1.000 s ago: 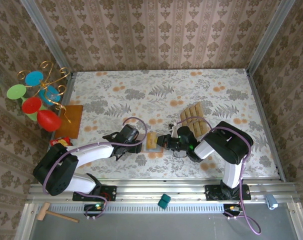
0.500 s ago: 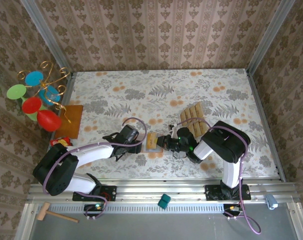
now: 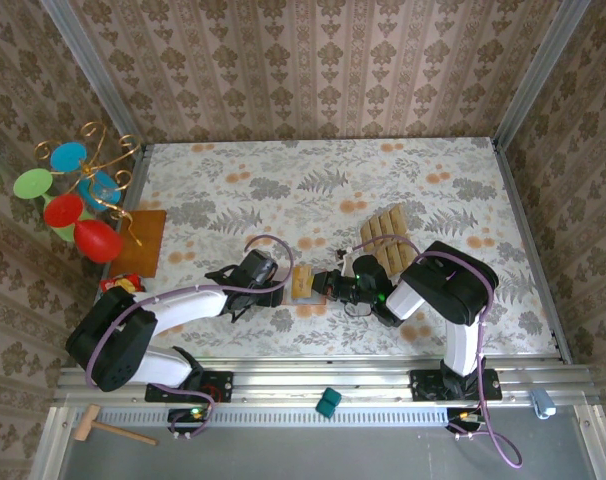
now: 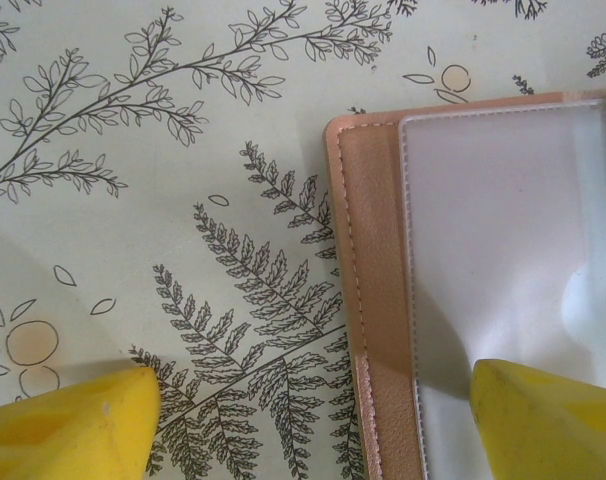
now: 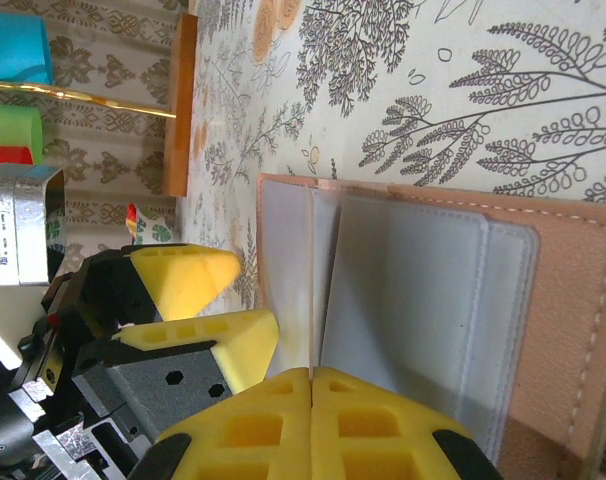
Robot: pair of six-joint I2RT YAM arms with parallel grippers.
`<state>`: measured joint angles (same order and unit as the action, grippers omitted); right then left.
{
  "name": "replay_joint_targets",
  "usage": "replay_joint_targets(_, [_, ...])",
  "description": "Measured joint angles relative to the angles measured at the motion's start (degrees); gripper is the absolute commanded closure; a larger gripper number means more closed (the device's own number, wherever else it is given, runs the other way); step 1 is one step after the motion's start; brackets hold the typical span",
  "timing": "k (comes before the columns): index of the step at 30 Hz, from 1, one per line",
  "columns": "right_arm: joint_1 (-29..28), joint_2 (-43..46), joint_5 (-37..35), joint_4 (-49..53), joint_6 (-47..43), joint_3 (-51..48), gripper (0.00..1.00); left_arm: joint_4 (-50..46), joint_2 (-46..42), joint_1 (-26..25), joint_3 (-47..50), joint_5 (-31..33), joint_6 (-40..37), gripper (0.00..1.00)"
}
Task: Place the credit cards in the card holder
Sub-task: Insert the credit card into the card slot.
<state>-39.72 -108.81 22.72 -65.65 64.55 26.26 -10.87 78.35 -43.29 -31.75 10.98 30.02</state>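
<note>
Flowered worktop (image 3: 433, 170), middle of the near edge: the card holder (image 3: 305, 282) is lying open and flat between your two arms. Your left gripper (image 4: 303, 430) is standing spread, one finger over the holder's clear pocket and the other over bare worktop. Your right gripper (image 5: 311, 385) is pressing its jaws together at the pocket's lip, with a gold card held between them. The other credit cards (image 3: 387, 236) are lying in a slanted row just beyond the right arm, toward the far right corner. In my judgement, that arm is standing nearer to them.
</note>
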Motion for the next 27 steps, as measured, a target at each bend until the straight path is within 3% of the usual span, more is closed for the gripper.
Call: replay_joint_targets(27, [-0.1,0.0,-1.7,-0.5,0.2,-1.4,1.00,-1.7,0.2,2.4,-4.8,0.9,-2.2,0.14])
